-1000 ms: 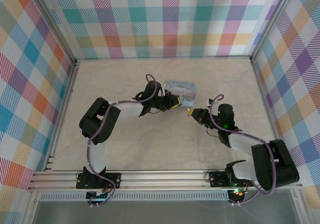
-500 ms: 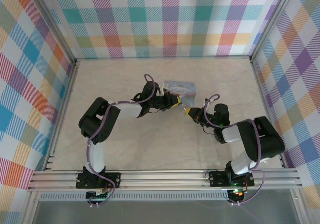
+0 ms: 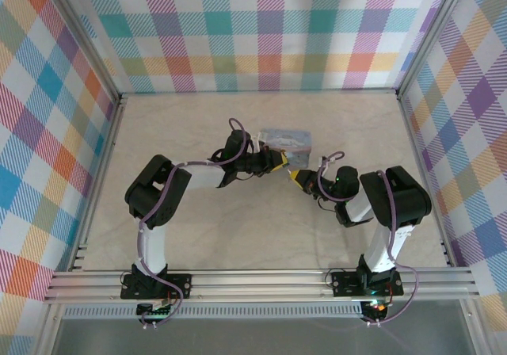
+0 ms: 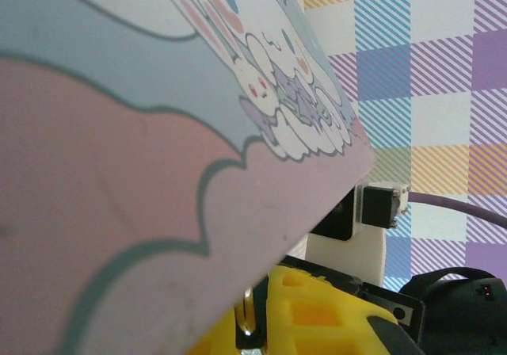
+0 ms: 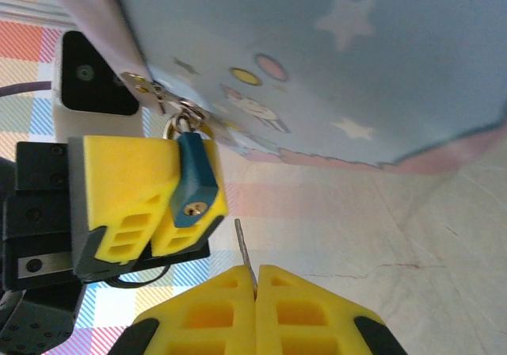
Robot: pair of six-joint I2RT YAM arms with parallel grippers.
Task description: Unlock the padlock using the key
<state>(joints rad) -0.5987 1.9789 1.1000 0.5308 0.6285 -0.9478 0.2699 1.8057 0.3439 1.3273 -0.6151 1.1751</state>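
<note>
The left jaws (image 5: 170,212) are clamped on the padlock (image 5: 194,182), a small teal body pinched between the yellow fingers with its keyhole end pointing away from the box (image 5: 356,70). At the padlock's other end, just past the left fingertips, the shackle runs through a small metal hasp (image 5: 150,89) on the edge of the pale blue cartoon-printed box. The right jaws (image 5: 255,272) are closed tight on the key (image 5: 243,248), whose thin pale blade sticks out from between the two yellow fingertips. The blade's tip stands near the padlock's keyhole end, slightly to one side of the brass keyway and not touching it. In the top view the left jaws (image 3: 279,161) and right jaws (image 3: 299,177) face each other tip to tip, almost meeting, with the box (image 3: 287,141) just beyond them on the pale table (image 3: 198,236). In the left wrist view the printed wall of the box (image 4: 158,133) lies right against the left jaws.
</note>
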